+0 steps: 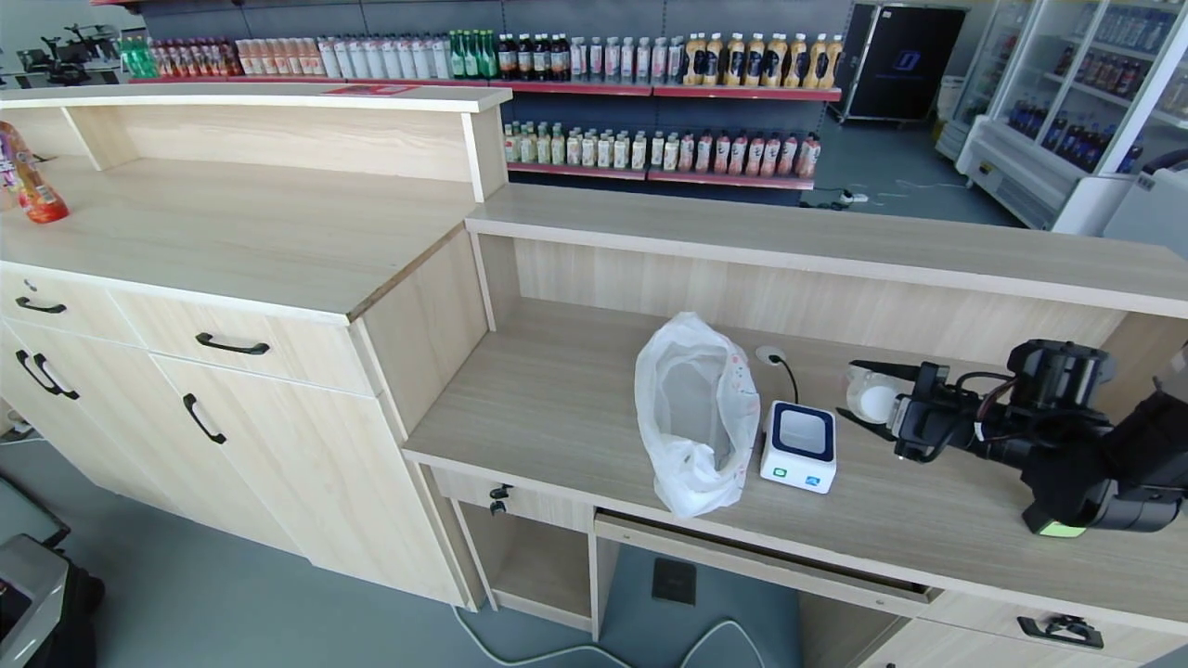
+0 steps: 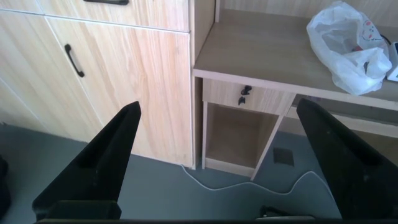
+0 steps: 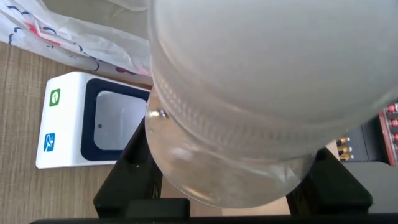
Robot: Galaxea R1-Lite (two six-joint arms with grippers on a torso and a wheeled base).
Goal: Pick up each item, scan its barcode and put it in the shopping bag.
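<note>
Over on the right side of the lower bench point(image 1: 557, 399), the right pincer point(image 1: 846, 390) is clamped on a clear plastic container point(image 1: 868, 399), one finger on either side of it. It holds the container sideways, just to the right of the barcode scanner point(image 1: 798, 445). In the right wrist view the container point(image 3: 249, 93) bulges large in front of the lens, with the scanner point(image 3: 99, 121) lying beyond it, its dark window facing up. The white shopping bag point(image 1: 691, 417) stands just left of the scanner and touches it, its mouth open toward the top and its plastic crumpled at the near edge of the bench. A black cable runs from the scanner to a round port in the bench behind it. The left pincer point(image 2: 217, 106) hangs with its two dark fingers point(image 2: 99, 168) spread wide apart and nothing between them. It is over the grey floor in front of the wooden cabinet, and the bag point(image 2: 348, 43) is visible beyond it. Far to the left, an orange-capped bottle point(image 1: 28, 176) stands on the higher counter.
</note>
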